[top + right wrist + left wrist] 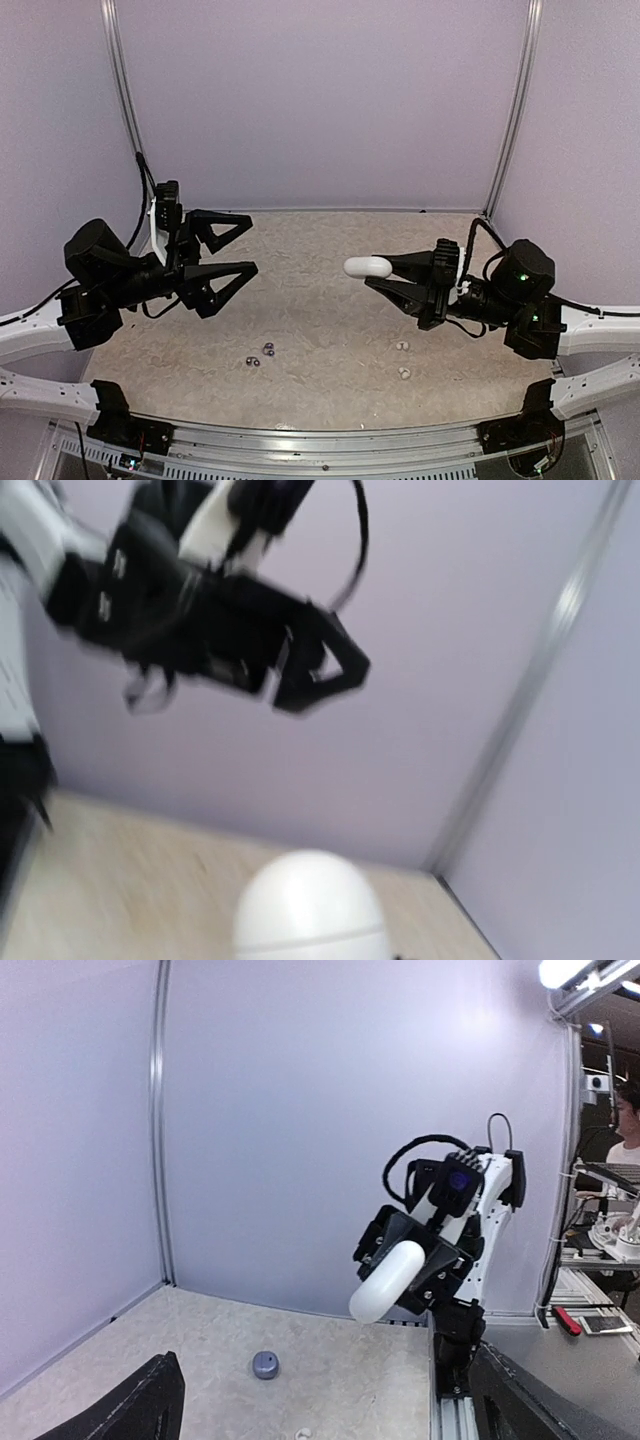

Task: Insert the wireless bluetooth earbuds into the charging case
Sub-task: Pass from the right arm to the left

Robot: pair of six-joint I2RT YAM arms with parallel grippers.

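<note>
The wireless bluetooth earbuds [268, 349] lie loose on the counter [330, 310], low in the frame: a dark pair left of centre, a white pair [404, 373] further right, none of them in a case. Above them, centre right, the white charging case [362, 267] hangs in the air, pinched narrow in the right end effector [385, 271]. It looks shut, one smooth capsule. The left end effector [252, 243] hovers at the left, spread wide and empty, facing it. My read: the case is presented but its lid is not yet opened. The next move calls for the left to meet the case and lift that lid before any bud gets picked.
</note>
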